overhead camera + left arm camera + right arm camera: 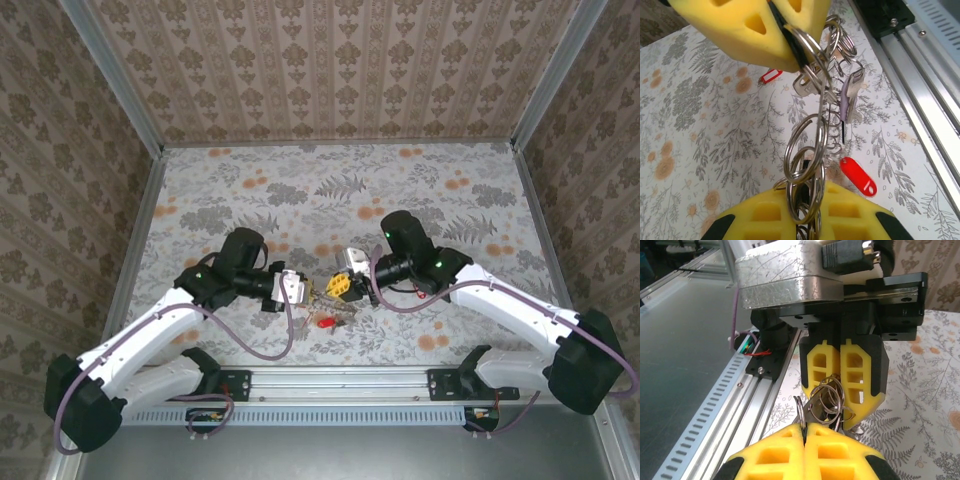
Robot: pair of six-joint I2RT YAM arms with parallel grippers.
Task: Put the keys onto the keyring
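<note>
My left end effector (804,212) is pressed together on the lower loops of the keyring (816,75). My right end effector (804,437) is squeezed on its upper end. The keyring is stretched between the two, above the desk (700,130) near its front rail (925,85). Keys (852,92) dangle from it, and a red tag (858,176) shows just beside them.

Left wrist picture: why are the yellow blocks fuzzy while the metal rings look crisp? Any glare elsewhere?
Left wrist: the left fingers sit too close to focus; the keyring is sharp, with glints. Right wrist: the right fingers blur likewise, and the metal housing shines. Top external: even light, soft shadows.
</note>
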